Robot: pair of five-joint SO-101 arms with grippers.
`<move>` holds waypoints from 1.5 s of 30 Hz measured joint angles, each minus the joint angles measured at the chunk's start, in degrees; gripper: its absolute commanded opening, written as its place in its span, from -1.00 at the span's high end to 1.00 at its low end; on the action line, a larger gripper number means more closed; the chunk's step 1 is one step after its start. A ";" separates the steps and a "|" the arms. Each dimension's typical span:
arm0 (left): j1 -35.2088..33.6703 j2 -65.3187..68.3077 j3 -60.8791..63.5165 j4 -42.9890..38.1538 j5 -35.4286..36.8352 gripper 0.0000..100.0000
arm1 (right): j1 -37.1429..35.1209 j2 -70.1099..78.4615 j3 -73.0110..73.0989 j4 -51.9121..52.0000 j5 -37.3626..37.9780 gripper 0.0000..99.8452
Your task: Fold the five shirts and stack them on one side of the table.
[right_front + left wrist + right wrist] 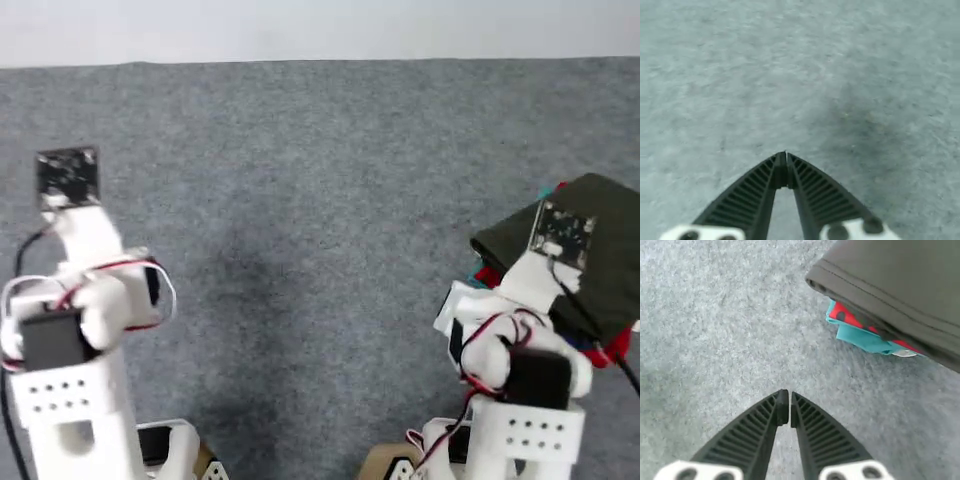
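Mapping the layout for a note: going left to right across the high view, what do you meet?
Left arm → bare grey table → stack of folded shirts, dark one on top.

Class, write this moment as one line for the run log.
left gripper: shut, empty | right gripper: shut, empty | shirts: stacked, near right gripper

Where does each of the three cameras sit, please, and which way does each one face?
High view: fixed overhead, looking down at the table, left arm, right arm and shirt stack.
Left wrist view: on the left wrist, facing bare table past the shut left end effector.
Right wrist view: on the right wrist, facing table and stack past the shut right end effector.
Shared: high and right wrist views both show the stack.
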 measured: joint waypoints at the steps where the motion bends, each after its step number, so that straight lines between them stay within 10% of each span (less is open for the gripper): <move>1: 1.14 -1.76 2.64 -1.23 0.18 0.99 | -0.09 -1.05 1.58 -0.79 -0.09 0.98; 18: 4.40 -51.25 52.75 -21.98 0.62 0.99 | -3.60 -12.57 19.60 -12.75 4.84 0.98; 45: 4.48 -50.81 64.26 -21.10 0.62 0.99 | -4.22 -12.92 51.34 -41.67 10.64 0.98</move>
